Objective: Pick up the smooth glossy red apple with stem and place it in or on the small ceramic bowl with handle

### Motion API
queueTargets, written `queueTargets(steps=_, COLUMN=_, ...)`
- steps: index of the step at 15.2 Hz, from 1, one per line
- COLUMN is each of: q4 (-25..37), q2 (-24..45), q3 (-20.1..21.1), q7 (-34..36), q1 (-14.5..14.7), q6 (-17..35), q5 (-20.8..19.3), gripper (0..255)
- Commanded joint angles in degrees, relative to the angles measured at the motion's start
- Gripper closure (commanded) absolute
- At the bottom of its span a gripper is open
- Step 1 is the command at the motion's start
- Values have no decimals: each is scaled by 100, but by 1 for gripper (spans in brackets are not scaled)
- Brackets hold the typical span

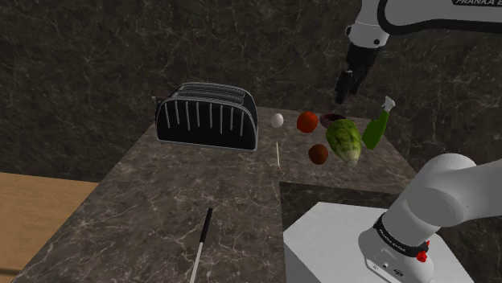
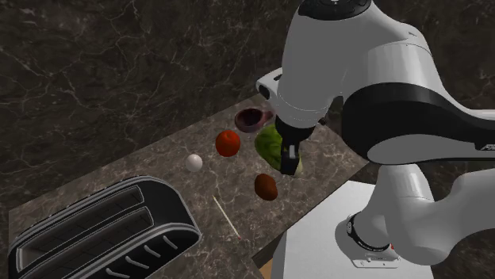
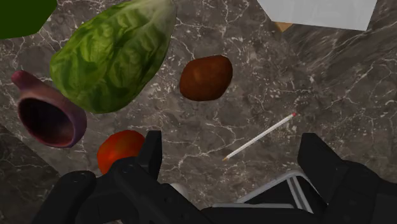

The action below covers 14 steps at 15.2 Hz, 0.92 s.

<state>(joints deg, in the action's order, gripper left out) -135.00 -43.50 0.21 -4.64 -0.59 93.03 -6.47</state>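
A glossy red apple [image 1: 306, 121] sits on the dark marble counter, between a white egg [image 1: 277, 120] and a small dark purple bowl [image 1: 331, 120]. The second exterior view has the apple [image 2: 228, 143] just in front of the bowl [image 2: 252, 119]. My black gripper [image 1: 345, 87] hangs in the air above the bowl and the lettuce, well clear of the counter. In the wrist view the gripper [image 3: 235, 156] is open and holds nothing; the apple [image 3: 118, 149] lies partly hidden beside one finger, and the bowl [image 3: 44, 118] sits upright.
A green lettuce [image 1: 346, 141], a brown rounded fruit [image 1: 318, 153] and a green bottle [image 1: 376, 127] crowd around the bowl. A black toaster [image 1: 207, 116] stands at the shoulder view's left. A pencil [image 1: 278, 155] and a black-handled utensil [image 1: 201, 241] lie nearer the counter's front. The white stand [image 1: 338, 249] is at lower right.
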Motion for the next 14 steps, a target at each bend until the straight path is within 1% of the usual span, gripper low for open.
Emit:
queueTargets(steps=1, q4=0, q2=0, q3=0, q7=0, q1=0, q6=0, q5=0, gripper=0)
queueTargets(steps=8, q4=386, q2=1361, q3=-367, q7=605, q1=-402, q6=960, q5=194, gripper=0)
queueTargets(steps=14, q4=889, q2=2530, q3=-726, q7=998, q1=-672, q6=1612, q5=487, gripper=0)
